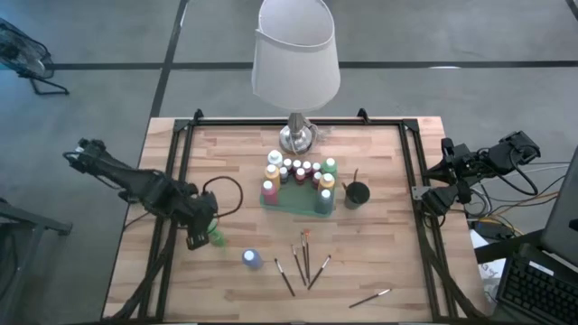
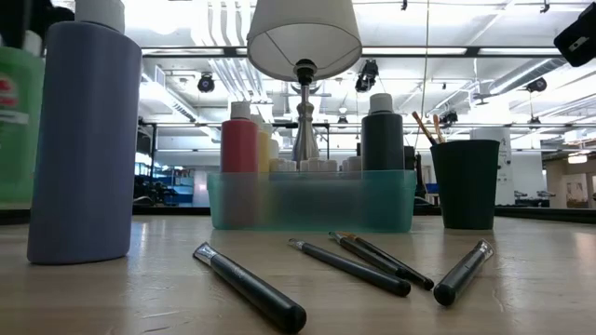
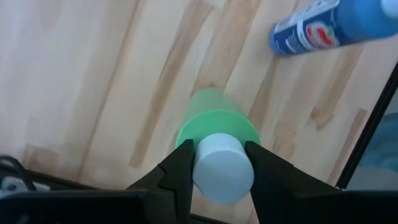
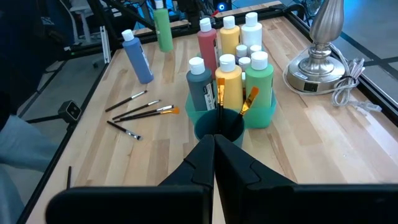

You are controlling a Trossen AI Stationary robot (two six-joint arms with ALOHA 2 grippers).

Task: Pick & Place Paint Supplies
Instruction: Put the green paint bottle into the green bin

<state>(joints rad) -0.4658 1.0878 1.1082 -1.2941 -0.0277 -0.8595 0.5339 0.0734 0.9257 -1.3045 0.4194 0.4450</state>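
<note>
High view, left gripper (image 1: 204,226): at table's (image 1: 379,262) left edge, clamped on green bottle (image 1: 217,237).
High view, right gripper (image 1: 432,191): fingers closed, empty, at right edge beside black cup (image 1: 358,193).
High view, supplies: teal bin (image 1: 293,204) of bottles in front of lamp (image 1: 295,54); blue bottle (image 1: 252,259) standing near table front; four paintbrushes (image 1: 303,262) grouped near front centre, one paintbrush (image 1: 370,297) apart toward right.
Low view: blue bottle (image 2: 84,140) upright at left, green bottle (image 2: 19,121) behind it; brushes (image 2: 354,265) lying before bin (image 2: 312,200); cup (image 2: 465,183) with brushes at right.
Left wrist: fingers (image 3: 180,168) pinching white cap (image 3: 222,169) of green bottle (image 3: 214,118); blue bottle (image 3: 323,25) near.
Right wrist: gripper (image 4: 214,146) shut, cup (image 4: 219,127) just ahead, bin (image 4: 264,109) behind.
</note>
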